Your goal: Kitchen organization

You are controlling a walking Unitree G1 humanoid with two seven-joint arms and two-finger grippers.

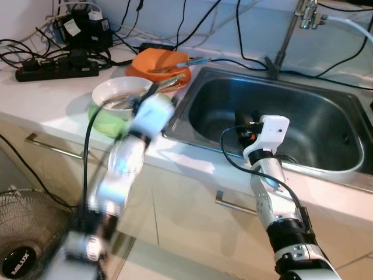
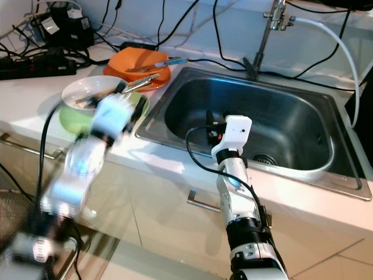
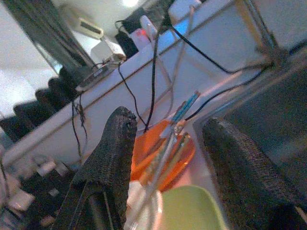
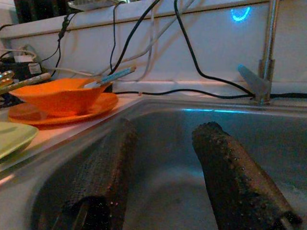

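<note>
On the floor fan hub, white lettering, reading MILUX

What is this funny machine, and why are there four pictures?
It's a house robot at a kitchen counter. Two pictures come from the eyes in its head, looking down. The other two come from a camera on each wrist, looking along two black fingers. The left gripper reaches, blurred, over a white bowl sitting on a green plate, next to an orange bowl with utensils. The right gripper is held over the sink. Both are open and hold nothing.
</note>
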